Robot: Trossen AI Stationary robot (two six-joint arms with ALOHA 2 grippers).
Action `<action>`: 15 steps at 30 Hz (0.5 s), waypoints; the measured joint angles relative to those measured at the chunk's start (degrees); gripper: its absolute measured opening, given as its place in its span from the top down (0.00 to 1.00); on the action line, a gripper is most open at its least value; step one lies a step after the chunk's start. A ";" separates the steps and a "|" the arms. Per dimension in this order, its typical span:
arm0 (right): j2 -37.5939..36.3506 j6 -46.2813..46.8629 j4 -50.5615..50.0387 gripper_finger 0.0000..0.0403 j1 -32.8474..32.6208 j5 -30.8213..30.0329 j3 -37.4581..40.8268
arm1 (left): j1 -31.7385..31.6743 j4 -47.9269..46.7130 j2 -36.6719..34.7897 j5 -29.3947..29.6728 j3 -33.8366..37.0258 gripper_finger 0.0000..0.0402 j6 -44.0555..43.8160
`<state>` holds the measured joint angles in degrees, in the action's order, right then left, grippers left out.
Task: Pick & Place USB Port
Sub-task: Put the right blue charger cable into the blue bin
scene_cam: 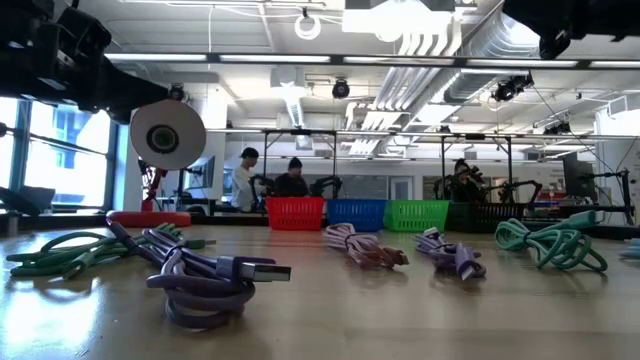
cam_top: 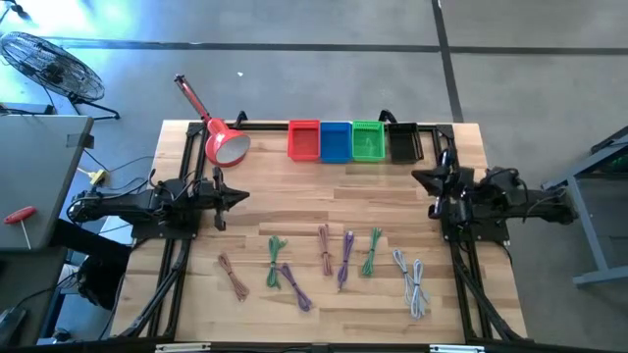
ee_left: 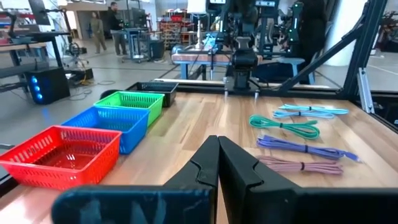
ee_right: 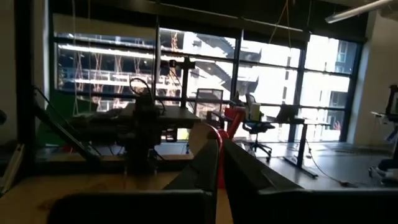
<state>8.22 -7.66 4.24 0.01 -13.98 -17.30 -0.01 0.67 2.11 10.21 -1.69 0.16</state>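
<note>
Several coiled USB cables lie flat in a loose row on the near half of the wooden table: brown point(cam_top: 233, 275), green point(cam_top: 275, 260), purple point(cam_top: 295, 287), brown-pink point(cam_top: 325, 247), purple point(cam_top: 345, 260), green point(cam_top: 371, 252) and two grey-white ones point(cam_top: 410, 277). My left gripper point(cam_top: 245, 194) hovers shut over the table's left side, pointing right, away from the cables. In its wrist view point(ee_left: 218, 163) the fingers meet. My right gripper point(cam_top: 414, 177) is at the right side, pointing left, and is shut in its wrist view point(ee_right: 221, 163). Neither touches anything.
A red basket point(cam_top: 304, 140), a blue basket point(cam_top: 336, 140), a green basket point(cam_top: 367, 140) and a black basket point(cam_top: 403, 143) stand in a row at the far edge. A red desk lamp point(cam_top: 224, 143) sits at the far left. Bare wood lies between the grippers and the baskets.
</note>
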 joint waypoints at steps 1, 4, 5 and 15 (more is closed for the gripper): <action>1.13 0.02 -1.78 0.92 0.00 -0.90 -1.32 | 0.00 -0.19 0.00 0.01 -0.14 1.00 -0.24; 5.24 0.05 -4.75 0.82 0.00 -2.58 -5.25 | 0.00 -0.91 0.00 0.58 -0.65 0.98 -0.43; 6.60 0.05 -5.61 0.79 0.00 -2.60 -6.43 | 0.00 -1.08 0.00 0.95 -0.80 0.97 -0.43; 19.31 2.75 -21.71 0.59 -0.04 -2.66 -21.25 | 0.00 -0.93 0.29 3.07 -1.53 0.61 -5.96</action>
<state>27.54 -4.91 -17.47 -0.03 -16.65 -38.55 -0.01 -0.26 2.40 13.28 -3.22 -5.80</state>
